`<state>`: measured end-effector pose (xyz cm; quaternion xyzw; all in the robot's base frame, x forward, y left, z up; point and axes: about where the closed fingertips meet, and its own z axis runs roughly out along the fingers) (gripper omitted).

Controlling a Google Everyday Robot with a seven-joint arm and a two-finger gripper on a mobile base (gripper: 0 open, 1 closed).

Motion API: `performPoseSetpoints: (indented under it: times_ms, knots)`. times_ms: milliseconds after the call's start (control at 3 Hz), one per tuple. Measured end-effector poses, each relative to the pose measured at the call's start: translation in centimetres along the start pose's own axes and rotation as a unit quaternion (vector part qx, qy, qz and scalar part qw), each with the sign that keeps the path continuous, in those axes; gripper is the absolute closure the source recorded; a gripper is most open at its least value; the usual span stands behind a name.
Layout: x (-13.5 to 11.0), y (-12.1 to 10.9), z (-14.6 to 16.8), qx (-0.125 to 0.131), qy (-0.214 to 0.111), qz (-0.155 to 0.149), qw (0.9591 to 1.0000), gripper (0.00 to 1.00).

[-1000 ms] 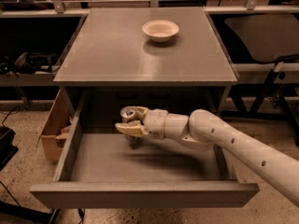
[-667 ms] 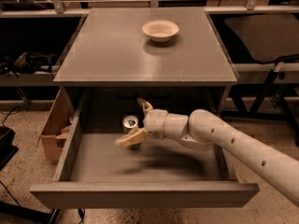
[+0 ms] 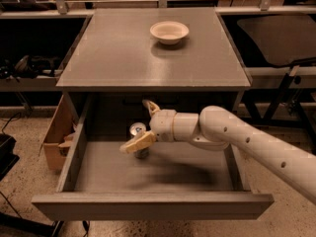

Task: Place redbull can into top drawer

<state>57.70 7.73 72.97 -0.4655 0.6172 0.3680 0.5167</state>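
The redbull can (image 3: 138, 134) stands upright on the floor of the open top drawer (image 3: 153, 205), near the back and a little left of the middle. My gripper (image 3: 140, 125) is inside the drawer around the can, with its fingers spread wide: one finger (image 3: 137, 143) lies low in front of the can, the other (image 3: 150, 106) points up behind it. The fingers are apart from the can. My white arm reaches in from the right.
A shallow white bowl (image 3: 169, 32) sits on the grey cabinet top (image 3: 113, 58) at the back, near the middle. A cardboard box (image 3: 55, 135) stands on the floor left of the cabinet. Dark shelving flanks both sides.
The gripper was shut on the can one second ago. Its fingers have since opened wide, and the can stands free on the drawer floor.
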Motion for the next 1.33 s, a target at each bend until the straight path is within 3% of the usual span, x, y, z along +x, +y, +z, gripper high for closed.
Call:
performPoseSetpoints:
  times_ms: [333, 667, 1000, 1333]
  knots:
    - [-4.0, 0.7, -1.4, -0.035, 0.07, -0.01, 0.9969, 0.0]
    - [-12.1, -0.6, -3.0, -0.045, 0.145, -0.061, 0.9864, 0.0]
    - [-21.8, -2.0, -4.9, -0.024, 0.208, -0.108, 0.9719, 0.0]
    - [-29.7, -3.6, -6.8, -0.004, 0.264, -0.119, 0.9573, 0.0]
